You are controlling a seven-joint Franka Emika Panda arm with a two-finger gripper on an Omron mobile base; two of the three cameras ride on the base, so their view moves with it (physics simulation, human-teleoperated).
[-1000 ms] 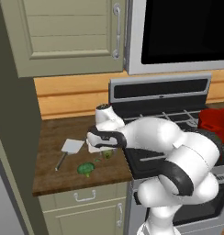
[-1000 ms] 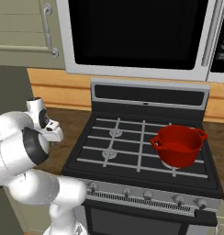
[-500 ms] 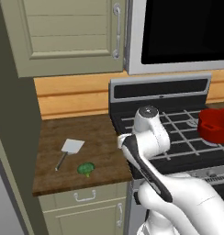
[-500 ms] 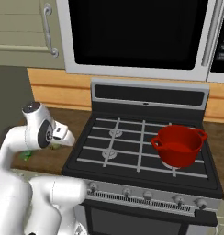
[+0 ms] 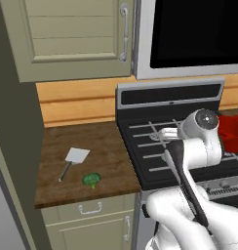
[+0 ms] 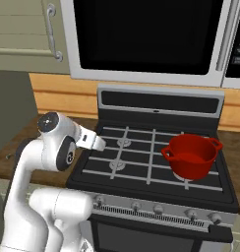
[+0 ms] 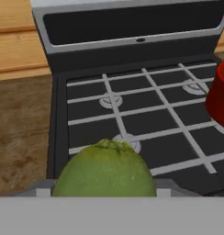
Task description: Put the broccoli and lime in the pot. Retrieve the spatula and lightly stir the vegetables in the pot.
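You're looking at a wooden counter (image 5: 106, 146) left of a black gas stove (image 6: 151, 162), with a wood backsplash, pale cabinets above and below, and a microwave (image 6: 146, 34) over the stove.

On the counter: the spatula (image 5: 72, 160) lies flat, blade toward the wall, and the broccoli (image 5: 91, 179) sits just beside it toward the front edge, not touching it. The rest of the counter around them is bare.

The pot (image 6: 192, 155) stands upright on the right front burner. In the left base view you see it partly hidden behind the arm.

The gripper (image 6: 95, 142) is over the left side of the stove, at the left burners, well apart from the pot. The lime (image 7: 104, 170) sits at the bottom of the hand view, right at the fingers, so you've got it clamped between them. The fingertips themselves show on both sides of the lime.

Grates between the gripper and the pot are bare. In the hand view the pot is cut off at the right edge.
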